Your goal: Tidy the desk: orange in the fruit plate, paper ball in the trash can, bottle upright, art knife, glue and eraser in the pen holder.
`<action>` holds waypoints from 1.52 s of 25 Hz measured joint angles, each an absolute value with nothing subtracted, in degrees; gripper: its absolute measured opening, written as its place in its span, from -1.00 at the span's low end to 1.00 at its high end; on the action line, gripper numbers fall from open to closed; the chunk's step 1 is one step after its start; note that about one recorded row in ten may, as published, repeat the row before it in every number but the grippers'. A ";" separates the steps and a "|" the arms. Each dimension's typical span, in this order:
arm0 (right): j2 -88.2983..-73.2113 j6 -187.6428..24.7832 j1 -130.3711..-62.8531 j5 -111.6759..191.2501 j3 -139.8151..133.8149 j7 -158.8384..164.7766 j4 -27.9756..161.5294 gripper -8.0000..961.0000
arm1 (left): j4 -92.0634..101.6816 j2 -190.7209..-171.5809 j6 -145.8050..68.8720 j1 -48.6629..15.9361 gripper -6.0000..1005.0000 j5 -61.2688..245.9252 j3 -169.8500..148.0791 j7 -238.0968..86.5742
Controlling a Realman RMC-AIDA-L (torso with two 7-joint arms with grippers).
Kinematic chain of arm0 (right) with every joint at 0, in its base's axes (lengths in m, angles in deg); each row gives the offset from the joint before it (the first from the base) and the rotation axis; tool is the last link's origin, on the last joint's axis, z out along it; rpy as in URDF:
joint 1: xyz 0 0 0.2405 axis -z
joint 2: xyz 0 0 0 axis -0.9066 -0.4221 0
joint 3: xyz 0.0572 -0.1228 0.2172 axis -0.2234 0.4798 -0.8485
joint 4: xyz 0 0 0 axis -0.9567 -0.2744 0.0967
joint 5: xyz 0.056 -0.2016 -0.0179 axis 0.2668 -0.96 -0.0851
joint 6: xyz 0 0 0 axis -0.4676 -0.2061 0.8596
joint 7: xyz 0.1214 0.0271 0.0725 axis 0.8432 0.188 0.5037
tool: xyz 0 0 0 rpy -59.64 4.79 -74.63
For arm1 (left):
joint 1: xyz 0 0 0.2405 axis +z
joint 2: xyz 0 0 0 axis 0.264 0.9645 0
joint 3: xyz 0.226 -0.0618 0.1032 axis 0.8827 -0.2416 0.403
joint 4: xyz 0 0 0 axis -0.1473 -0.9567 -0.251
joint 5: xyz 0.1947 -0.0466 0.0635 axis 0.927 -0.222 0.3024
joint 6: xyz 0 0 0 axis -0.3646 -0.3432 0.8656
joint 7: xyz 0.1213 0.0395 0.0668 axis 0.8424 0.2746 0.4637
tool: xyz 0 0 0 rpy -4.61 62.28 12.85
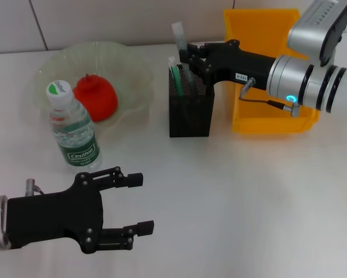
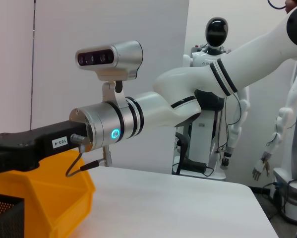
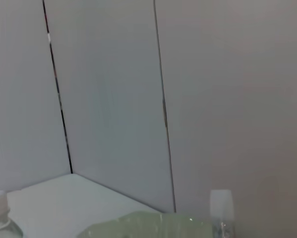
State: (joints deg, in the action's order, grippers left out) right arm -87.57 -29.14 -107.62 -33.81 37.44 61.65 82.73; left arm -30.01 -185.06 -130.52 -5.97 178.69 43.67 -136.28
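White table [image 1: 248, 191]: orange [image 1: 96, 97] in fruit plate [image 1: 132, 75]; right gripper [image 1: 183, 58] over pen holder [image 1: 190, 110], fingers pinching glue [image 1: 178, 36]; left gripper [image 1: 139, 204] spread wide, empty.

I am working in a robotics lab, not a home or an office. Past my right arm [image 2: 153, 111] stand other humanoid robots [image 2: 212, 99] on bases, white-bodied with black heads, cables hanging from them and trailing on the floor. Plain pale wall panels [image 3: 113, 99] close in the white table [image 1: 248, 202], laid out like a test desk.
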 joint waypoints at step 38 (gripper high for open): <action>-87.40 -21.28 -98.85 -33.92 48.37 62.32 95.65 0.60 | -31.68 -184.32 -131.73 -5.86 0.61 178.17 42.28 -136.77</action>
